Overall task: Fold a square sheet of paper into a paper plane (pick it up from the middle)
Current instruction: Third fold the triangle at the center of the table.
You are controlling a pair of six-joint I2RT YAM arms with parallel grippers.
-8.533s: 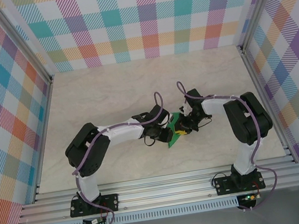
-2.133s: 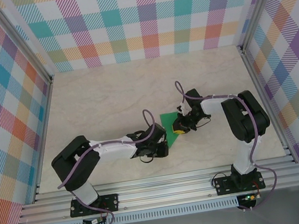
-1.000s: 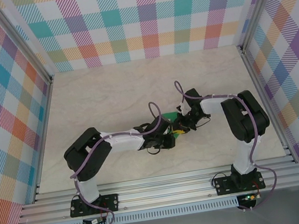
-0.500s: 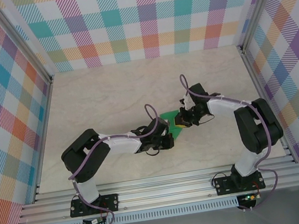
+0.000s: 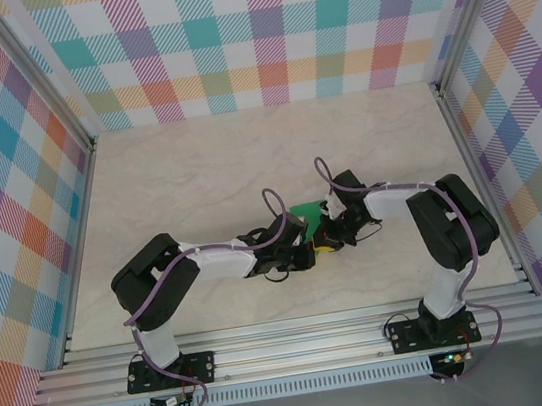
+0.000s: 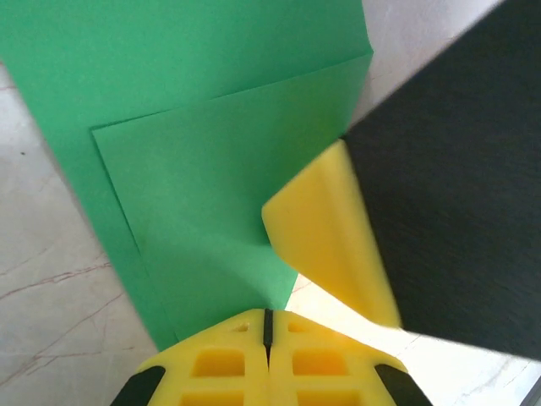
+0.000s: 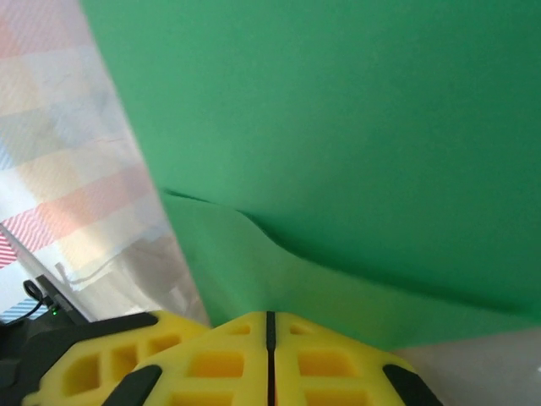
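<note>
Both grippers pinched on the green sheet mid-fold, tips nearly meeting.
Left gripper (image 6: pixel 267 326): jaws pressed together on the near edge of the square sheet of paper (image 6: pixel 211 186). The sheet fans out ahead of its tips, with a folded flap lying on top. Right gripper (image 7: pixel 269 326) is likewise clamped on the paper, which buckles into a ridge just ahead of its tips and spreads beyond. One of its fingers (image 6: pixel 325 245) sits just right of the left tips. Risks: arms pull apart → thin sheet tears or slips out of an edge pinch; ridge gets pressed flat → stray crease, fold off-line; tips this close → collision on any inward move.
</note>
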